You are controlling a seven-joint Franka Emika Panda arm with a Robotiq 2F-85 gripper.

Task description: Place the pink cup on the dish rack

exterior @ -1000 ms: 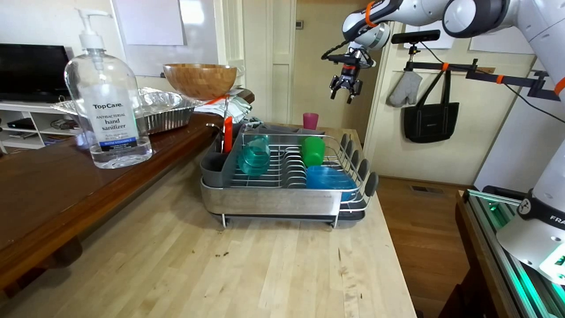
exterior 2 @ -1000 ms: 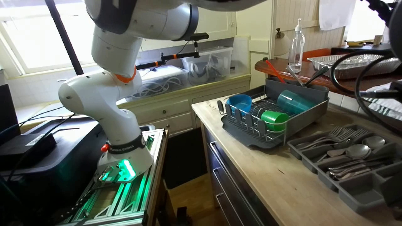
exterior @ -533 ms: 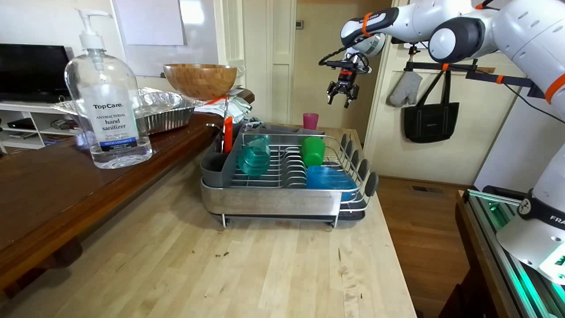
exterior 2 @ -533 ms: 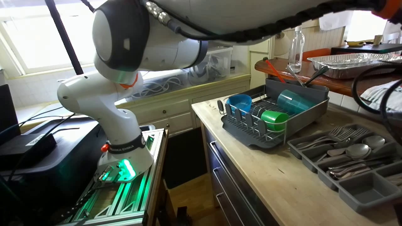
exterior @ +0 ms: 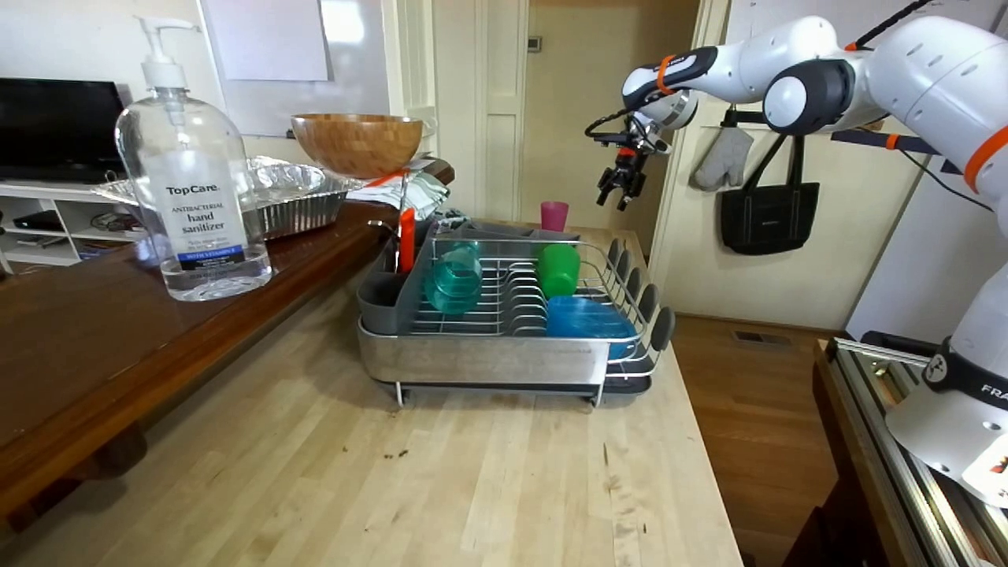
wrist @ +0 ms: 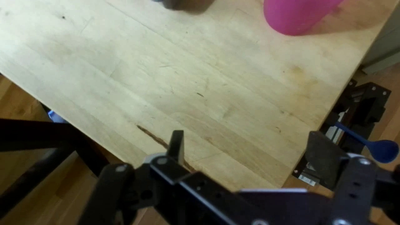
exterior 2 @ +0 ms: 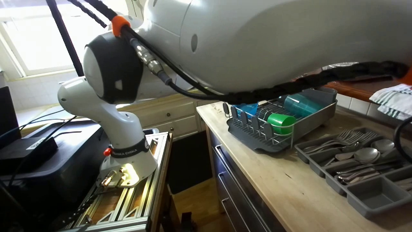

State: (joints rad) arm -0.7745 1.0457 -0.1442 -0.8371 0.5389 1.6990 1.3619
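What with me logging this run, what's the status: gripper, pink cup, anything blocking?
Gripper open, nothing held. Pink cup standing on counter, not yet racked. Green cup, teal cup in dish rack; may crowd placing.

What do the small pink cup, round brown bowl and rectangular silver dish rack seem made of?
Small pink cup: probably smooth plastic; even, opaque colour.
Round brown bowl: likely wood, satin finish; patchwork grain.
Rectangular silver dish rack: largely brushed metal, seemingly; dull sheen, thin wires.

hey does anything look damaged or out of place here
In the wrist view, a dark, jagged line stands out on the pale counter, perhaps a crack; a blue spoon shows beyond its edge, an odd spot for one.
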